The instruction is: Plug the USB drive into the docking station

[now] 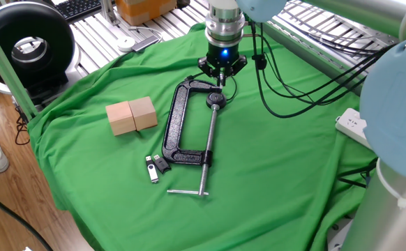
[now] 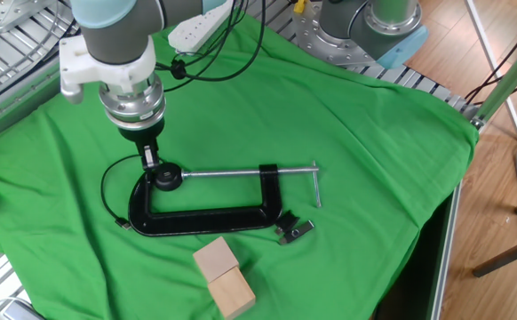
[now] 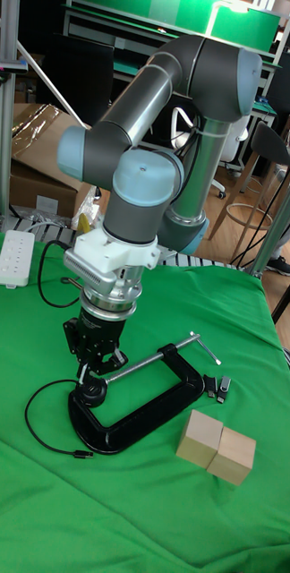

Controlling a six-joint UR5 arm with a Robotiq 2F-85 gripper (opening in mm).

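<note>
Green cloth (image 1: 280, 167) covers the table, and on it we take the black C-clamp (image 1: 177, 124) as our landmark. Our gripper (image 1: 221, 75) hangs just above the round black docking station held in the clamp, at the end of the frame farthest from the clamp's T-handle (image 1: 187, 192). It holds nothing that we can see. Its jaws are closed. A blue light glows on the wrist above the fingers.

The USB drive (image 1: 151, 169) lies flat on the cloth just beside the clamp's lower corner, near where the screw passes through the frame. A second small dark stick (image 1: 161, 164) lies touching or nearly touching it, on the side toward the clamp. In the other fixed view we see the same pair (image 2: 293, 230) just past that corner.

Two wooden blocks (image 1: 132, 115) sit side by side, touching each other, beside the clamp's long back, on the side away from the screw. A thin black cable (image 2: 109, 191) loops on the cloth near the clamp's curved end, below our gripper.
</note>
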